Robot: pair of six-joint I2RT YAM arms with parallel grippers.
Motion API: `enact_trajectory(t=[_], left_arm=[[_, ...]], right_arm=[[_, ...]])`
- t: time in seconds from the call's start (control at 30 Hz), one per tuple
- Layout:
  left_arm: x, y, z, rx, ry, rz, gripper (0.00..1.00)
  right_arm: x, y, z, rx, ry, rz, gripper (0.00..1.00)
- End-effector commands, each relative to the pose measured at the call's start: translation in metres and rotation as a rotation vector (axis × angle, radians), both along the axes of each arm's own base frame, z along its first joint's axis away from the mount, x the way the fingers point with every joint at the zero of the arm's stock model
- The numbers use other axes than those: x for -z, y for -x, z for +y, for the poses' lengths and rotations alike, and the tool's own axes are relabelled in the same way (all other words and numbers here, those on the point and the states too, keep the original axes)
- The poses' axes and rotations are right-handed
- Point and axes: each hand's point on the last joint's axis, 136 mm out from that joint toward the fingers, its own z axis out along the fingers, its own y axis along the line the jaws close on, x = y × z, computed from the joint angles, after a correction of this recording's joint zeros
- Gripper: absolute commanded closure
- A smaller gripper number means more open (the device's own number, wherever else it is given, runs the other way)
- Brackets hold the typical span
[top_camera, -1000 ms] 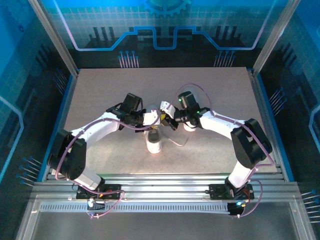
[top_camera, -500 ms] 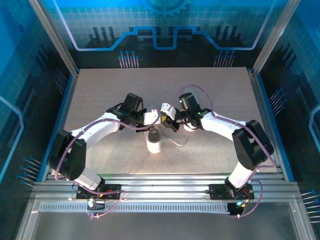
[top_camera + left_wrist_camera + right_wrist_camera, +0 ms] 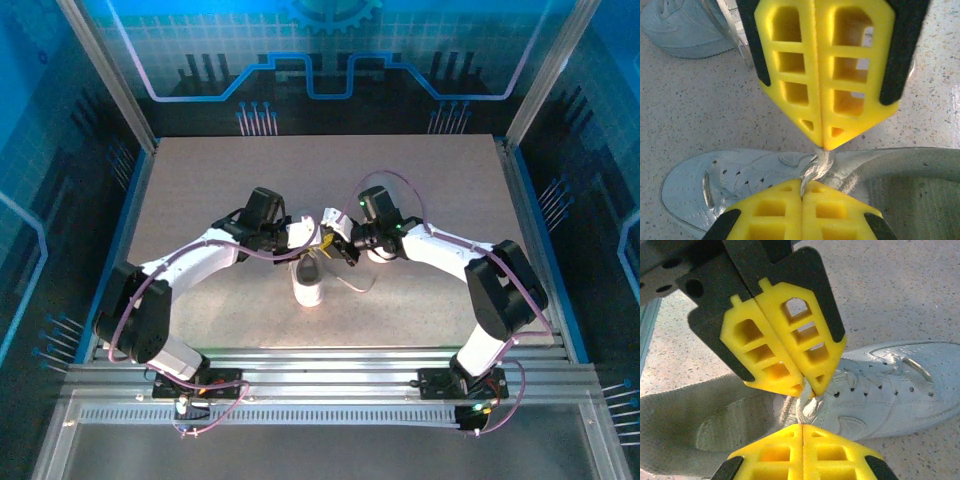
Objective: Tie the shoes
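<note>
Left end effector (image 3: 801, 184) and right end effector (image 3: 802, 426) pinch the lace (image 3: 816, 164); pulling could slip it or drag the shoe (image 3: 740, 175).

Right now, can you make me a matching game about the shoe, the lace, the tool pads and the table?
Things:
1 shoe
2 lace
3 tool pads
4 table

States:
A speckled beige
B yellow
C pinched between left tool and right tool
D white, with little air holes

Pairs: 1-D; 2-C; 3-B; 4-A

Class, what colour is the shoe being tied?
White to light grey; the shoe shows best in the right wrist view.
</note>
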Motion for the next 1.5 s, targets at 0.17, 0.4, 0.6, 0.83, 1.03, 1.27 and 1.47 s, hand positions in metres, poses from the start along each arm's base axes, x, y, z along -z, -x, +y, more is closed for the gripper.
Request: enact_trajectory(t=[0.17, 0.4, 0.6, 0.83, 1.03, 1.27, 1.47], left_arm=[[-0.023, -0.010, -0.005, -0.052, 0.101, -0.091, 0.87], [-0.014, -0.005, -0.002, -0.026, 0.064, -0.081, 0.81], [-0.008, 0.000, 0.001, 0.001, 0.030, -0.076, 0.80], [-0.009, 0.000, 0.000, 0.005, 0.042, -0.108, 1.00], [-0.008, -0.001, 0.000, 0.002, 0.046, -0.114, 1.00], [-0.011, 0.002, 0.000, 0.011, 0.056, -0.122, 1.00], [-0.017, 0.001, -0.004, 0.006, 0.089, -0.127, 1.00]], right_arm=[[-0.008, 0.013, 0.002, -0.043, -0.044, 0.075, 1.00], [-0.009, 0.010, 0.002, -0.034, -0.052, 0.098, 1.00], [-0.007, 0.011, 0.001, -0.038, -0.046, 0.115, 1.00], [-0.007, 0.019, 0.003, -0.068, -0.062, 0.166, 1.00], [-0.011, 0.012, 0.000, -0.039, -0.067, 0.185, 1.00], [-0.036, -0.031, -0.018, 0.129, -0.152, 0.205, 0.89], [-0.036, -0.048, -0.005, 0.102, -0.214, 0.288, 0.69]])
